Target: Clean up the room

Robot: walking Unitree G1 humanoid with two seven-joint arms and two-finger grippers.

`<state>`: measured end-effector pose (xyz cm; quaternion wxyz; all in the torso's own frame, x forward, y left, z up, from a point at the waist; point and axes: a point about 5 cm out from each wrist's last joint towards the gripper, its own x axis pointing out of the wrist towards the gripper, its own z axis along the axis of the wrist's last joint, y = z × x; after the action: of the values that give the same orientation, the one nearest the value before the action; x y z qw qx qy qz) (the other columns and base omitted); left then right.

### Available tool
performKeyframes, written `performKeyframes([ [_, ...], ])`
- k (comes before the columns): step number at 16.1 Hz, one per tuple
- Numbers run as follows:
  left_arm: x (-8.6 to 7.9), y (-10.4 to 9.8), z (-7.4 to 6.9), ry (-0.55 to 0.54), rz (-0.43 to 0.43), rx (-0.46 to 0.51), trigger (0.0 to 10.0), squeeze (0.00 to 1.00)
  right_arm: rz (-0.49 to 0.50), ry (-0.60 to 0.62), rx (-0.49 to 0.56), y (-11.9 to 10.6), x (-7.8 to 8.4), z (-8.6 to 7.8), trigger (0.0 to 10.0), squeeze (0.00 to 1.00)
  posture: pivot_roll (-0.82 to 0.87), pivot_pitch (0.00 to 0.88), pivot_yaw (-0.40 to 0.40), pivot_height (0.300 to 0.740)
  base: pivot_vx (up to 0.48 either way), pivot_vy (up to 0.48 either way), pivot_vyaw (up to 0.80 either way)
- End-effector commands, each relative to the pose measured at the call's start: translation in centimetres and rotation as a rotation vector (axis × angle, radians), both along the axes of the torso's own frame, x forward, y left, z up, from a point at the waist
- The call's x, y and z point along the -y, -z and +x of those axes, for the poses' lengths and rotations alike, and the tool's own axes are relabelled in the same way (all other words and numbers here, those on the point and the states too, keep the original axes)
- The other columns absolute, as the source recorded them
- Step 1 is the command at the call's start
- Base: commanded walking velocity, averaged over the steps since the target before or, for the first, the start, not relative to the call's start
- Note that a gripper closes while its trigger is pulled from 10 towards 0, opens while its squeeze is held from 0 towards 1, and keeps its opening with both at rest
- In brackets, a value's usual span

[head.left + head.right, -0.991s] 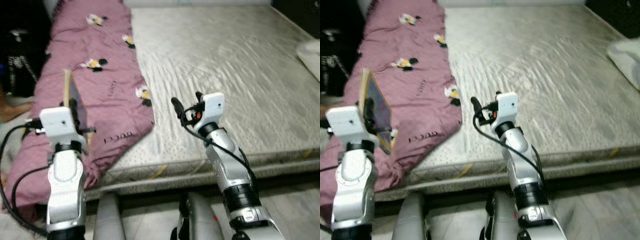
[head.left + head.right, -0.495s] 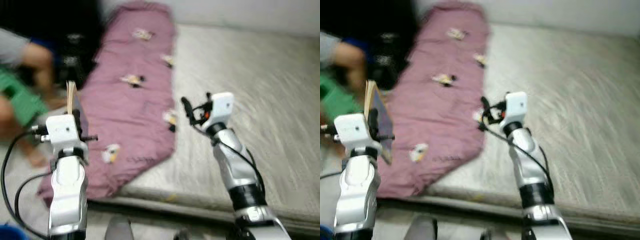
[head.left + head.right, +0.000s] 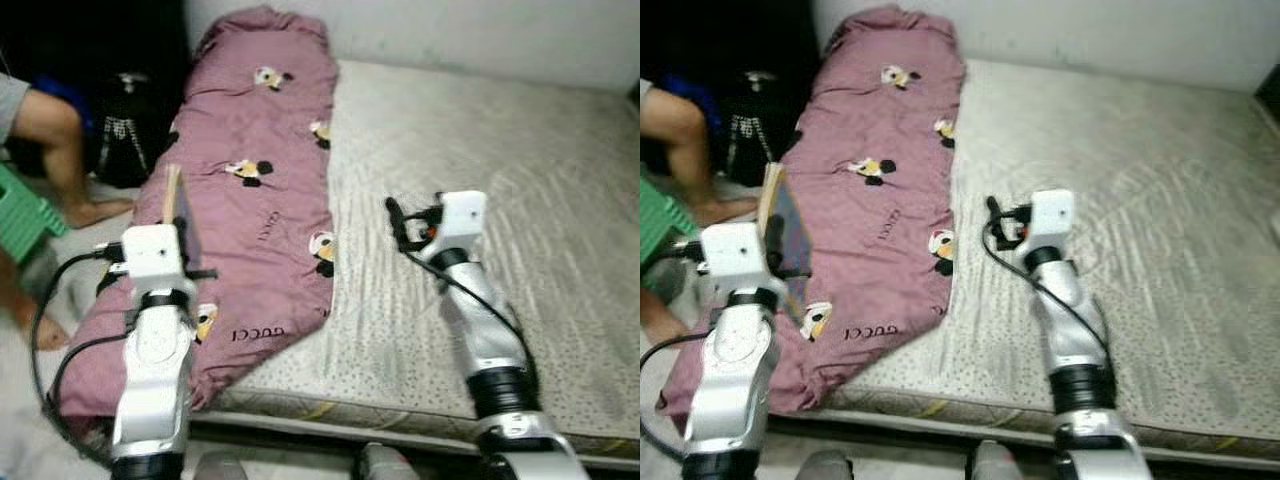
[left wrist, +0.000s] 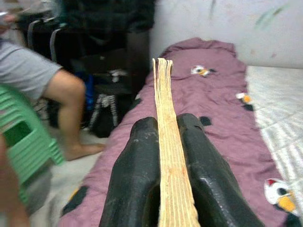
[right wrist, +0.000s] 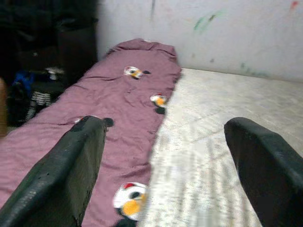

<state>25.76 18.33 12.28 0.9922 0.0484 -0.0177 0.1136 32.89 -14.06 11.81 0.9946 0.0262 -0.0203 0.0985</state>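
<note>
The left gripper (image 4: 163, 189) is closed on a thin book (image 3: 783, 240), its two black fingers (image 4: 135, 175) pressing either side of the pale page edges (the book stands upright, edge on to the wrist camera), raised over the lower end of the purple blanket (image 3: 262, 190); the right gripper (image 5: 165, 170) is wide apart and holds nothing, hovering above the mattress (image 3: 520, 200) just beside the blanket's edge. The blanket, printed with cartoon figures, lies along the left side of the mattress; a person's leg (image 3: 55, 140) and a green stool (image 3: 25, 215) are on the floor to the left, near a dark bag (image 3: 125, 125).
</note>
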Motion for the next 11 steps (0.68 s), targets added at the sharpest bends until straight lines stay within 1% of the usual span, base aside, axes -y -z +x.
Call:
performKeyframes([
  [1, -0.74, -0.19, -0.35, -0.018, 0.005, 0.016, 10.0, 0.00, -0.003, 0.002, 0.000, -0.23, -0.04, 0.17, 10.0, 0.00, 0.02, 0.000, -0.041, 0.740, 0.000, 0.000, 0.00],
  [4, -0.37, -0.01, -0.21, 0.031, -0.005, 0.012, 10.0, 0.00, -0.002, 0.013, -0.007, -0.15, 0.09, 0.22, 10.0, 0.00, 0.02, 0.000, -0.040, 0.740, 0.000, 0.000, -0.76],
  [8, -0.22, -0.44, 0.14, 0.046, -0.012, 0.031, 10.0, 0.00, -0.004, 0.009, 0.004, -0.37, -0.02, 0.45, 10.0, 0.00, 0.02, 0.000, -0.045, 0.740, 0.000, 0.000, -0.76],
  [9, -0.20, -0.45, 0.12, 0.049, -0.014, 0.032, 10.0, 0.00, -0.004, 0.006, 0.005, -0.41, -0.08, 0.47, 10.0, 0.00, 0.02, 0.000, -0.045, 0.740, 0.000, 0.000, -0.41],
  [11, -0.02, -0.40, 0.06, 0.055, -0.021, 0.031, 10.0, 0.00, -0.001, 0.005, 0.005, -0.48, -0.18, 0.56, 10.0, 0.00, 0.02, 0.000, -0.047, 0.740, 0.000, 0.000, 0.00],
])
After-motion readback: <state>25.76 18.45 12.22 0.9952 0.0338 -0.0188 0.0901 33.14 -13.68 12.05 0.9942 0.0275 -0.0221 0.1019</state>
